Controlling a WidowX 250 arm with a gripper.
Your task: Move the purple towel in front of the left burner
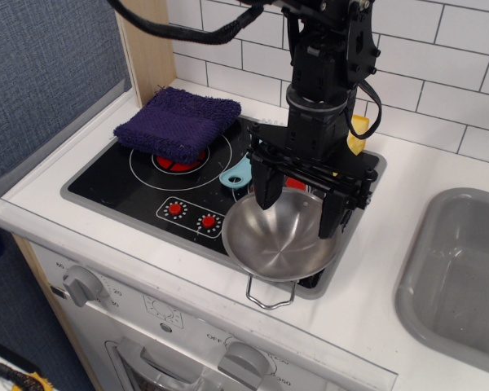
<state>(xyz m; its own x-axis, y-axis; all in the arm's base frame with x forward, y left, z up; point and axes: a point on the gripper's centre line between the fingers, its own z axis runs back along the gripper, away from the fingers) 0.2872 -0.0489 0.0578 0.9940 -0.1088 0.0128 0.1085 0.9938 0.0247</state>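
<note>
In the single overhead-front view, you are seeing the pincer [300,208] hanging with its jaws spread wide, one finger [267,186] over the back part of the steel pan [279,238] and the other near the right rim. Nothing is sitting between the fingers; whether the tips are touching the pan's rim you cannot tell.

The purple towel [178,122] is lying at the back left of the black cooktop [114,175], covering the rear part of the left burner [179,161], whose red centre is showing just below the towel's front edge.

A light blue utensil [237,173] is resting just beside the burner's rings, between the towel and the pan. A yellow object [357,135] is partly showing behind the arm. A grey sink [460,273] is sitting well apart to the right.
</note>
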